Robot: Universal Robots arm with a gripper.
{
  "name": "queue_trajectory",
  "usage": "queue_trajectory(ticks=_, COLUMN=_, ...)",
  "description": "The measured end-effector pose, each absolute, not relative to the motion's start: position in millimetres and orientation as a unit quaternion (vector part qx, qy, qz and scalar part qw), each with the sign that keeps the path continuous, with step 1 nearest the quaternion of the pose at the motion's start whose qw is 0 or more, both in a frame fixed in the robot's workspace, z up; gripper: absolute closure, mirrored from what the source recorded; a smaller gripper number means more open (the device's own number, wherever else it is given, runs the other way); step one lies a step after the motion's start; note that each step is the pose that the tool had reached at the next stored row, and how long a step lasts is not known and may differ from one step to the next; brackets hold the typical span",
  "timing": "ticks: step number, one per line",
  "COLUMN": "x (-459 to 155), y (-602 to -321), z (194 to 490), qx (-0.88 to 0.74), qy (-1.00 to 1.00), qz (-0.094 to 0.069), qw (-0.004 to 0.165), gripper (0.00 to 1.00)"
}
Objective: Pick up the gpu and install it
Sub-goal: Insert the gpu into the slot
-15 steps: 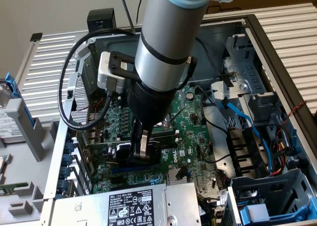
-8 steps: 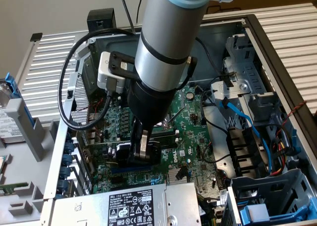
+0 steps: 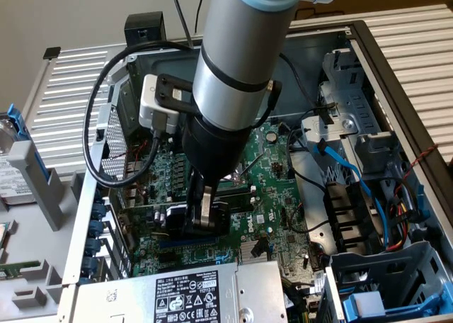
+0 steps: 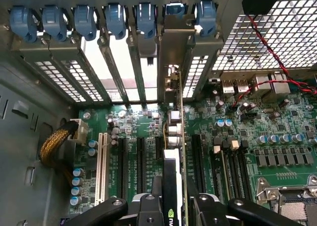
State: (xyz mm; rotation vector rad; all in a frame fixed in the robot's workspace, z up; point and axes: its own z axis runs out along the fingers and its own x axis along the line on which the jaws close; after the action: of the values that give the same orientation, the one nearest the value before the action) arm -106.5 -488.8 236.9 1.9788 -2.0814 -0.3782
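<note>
**Reaching into the open computer case (image 3: 315,50)**

Over the green motherboard (image 4: 277,132) the gpu (image 4: 174,137) stands on edge, pinched between the gripper's (image 4: 173,208) jaws. Its long axis runs straight away from the gripper, metal bracket (image 4: 171,57) at the rear slot openings (image 4: 124,62).

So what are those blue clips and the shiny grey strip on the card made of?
The blue clips: probably plastic, smooth with a soft sheen. The gpu's silver bracket: looks like bare metal, flat, thin, dully reflective.
</note>
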Motion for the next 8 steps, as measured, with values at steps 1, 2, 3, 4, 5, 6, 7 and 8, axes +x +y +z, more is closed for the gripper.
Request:
queue_trajectory(ticks=1, x=-106.5, y=-488.8, z=236.9, qx=0.678, qy=-0.713, qz=-0.13, qw=0.122, gripper=0.71)
queue_trajectory(ticks=2, x=-106.5, y=-488.8, z=236.9, qx=0.678, qy=-0.713, qz=-0.13, qw=0.122, gripper=0.71)
queue_trajectory(ticks=3, x=-106.5, y=-488.8, z=236.9, qx=0.678, qy=-0.713, qz=-0.13, qw=0.122, gripper=0.71)
queue_trajectory(ticks=4, x=-106.5, y=-488.8, z=236.9, qx=0.678, qy=-0.713, qz=-0.13, qw=0.122, gripper=0.71)
queue_trajectory(ticks=5, x=-106.4, y=-488.8, z=237.0, qx=0.678, qy=-0.713, qz=-0.13, qw=0.122, gripper=0.71)
queue_trajectory(ticks=6, x=-106.1, y=-488.8, z=236.9, qx=0.678, qy=-0.713, qz=-0.13, qw=0.122, gripper=0.71)
queue_trajectory(ticks=7, x=-105.7, y=-488.8, z=236.9, qx=0.678, qy=-0.713, qz=-0.13, qw=0.122, gripper=0.71)
queue_trajectory(ticks=8, x=-105.3, y=-488.8, z=237.0, qx=0.678, qy=-0.713, qz=-0.13, qw=0.122, gripper=0.71)
